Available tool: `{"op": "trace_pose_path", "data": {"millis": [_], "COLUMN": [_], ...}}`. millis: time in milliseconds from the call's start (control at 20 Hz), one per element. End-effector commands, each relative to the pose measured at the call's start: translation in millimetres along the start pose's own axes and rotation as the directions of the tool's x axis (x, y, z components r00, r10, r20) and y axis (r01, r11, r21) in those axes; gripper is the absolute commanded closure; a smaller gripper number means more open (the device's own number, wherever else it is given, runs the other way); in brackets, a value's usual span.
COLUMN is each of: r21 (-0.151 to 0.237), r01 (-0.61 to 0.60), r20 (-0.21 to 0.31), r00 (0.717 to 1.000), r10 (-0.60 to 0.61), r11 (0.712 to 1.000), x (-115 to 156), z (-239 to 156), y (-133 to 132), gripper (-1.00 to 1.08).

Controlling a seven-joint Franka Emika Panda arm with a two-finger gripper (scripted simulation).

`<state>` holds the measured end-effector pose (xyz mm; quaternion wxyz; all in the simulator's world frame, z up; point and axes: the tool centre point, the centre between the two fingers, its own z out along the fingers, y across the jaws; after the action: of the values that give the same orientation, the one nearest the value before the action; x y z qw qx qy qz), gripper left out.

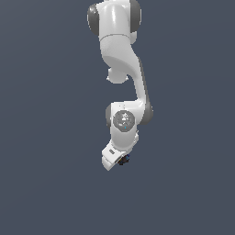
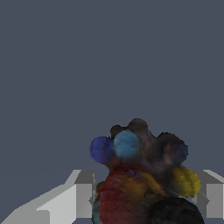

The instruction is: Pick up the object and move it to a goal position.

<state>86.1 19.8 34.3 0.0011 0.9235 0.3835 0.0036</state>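
Observation:
The object [image 2: 142,175] is a dark, knobbly lump with blue, red-brown and yellow patches. In the wrist view it fills the space between my two grey fingers [image 2: 83,199], which press on it from both sides. In the exterior view the object [image 1: 123,160] shows only as a tiny dark speck with a blue dot at the tip of my white gripper [image 1: 120,159]. The gripper hangs tilted at the end of the white arm [image 1: 120,50], near the middle of the view.
Around the arm there is only a plain blue-grey background. No other objects, containers or edges show in either view.

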Motion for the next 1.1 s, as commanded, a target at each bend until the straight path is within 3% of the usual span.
{"op": "trace_pose_path", "data": {"millis": [0, 550, 1050], "r21": [0.005, 0.001, 0.002], "r01": [-0.001, 0.000, 0.000], "r20": [0.006, 0.001, 0.002], "r00": [1.000, 1.000, 1.000], "r10": [0.001, 0.000, 0.000], "r11": [1.000, 1.000, 1.000], "x": [-2.7, -4.9, -23.5], "z": [4.6, -0.2, -1.1], "y": [-0.9, -10.1, -47.3], "gripper": [1.08, 1.08, 1.08]}}
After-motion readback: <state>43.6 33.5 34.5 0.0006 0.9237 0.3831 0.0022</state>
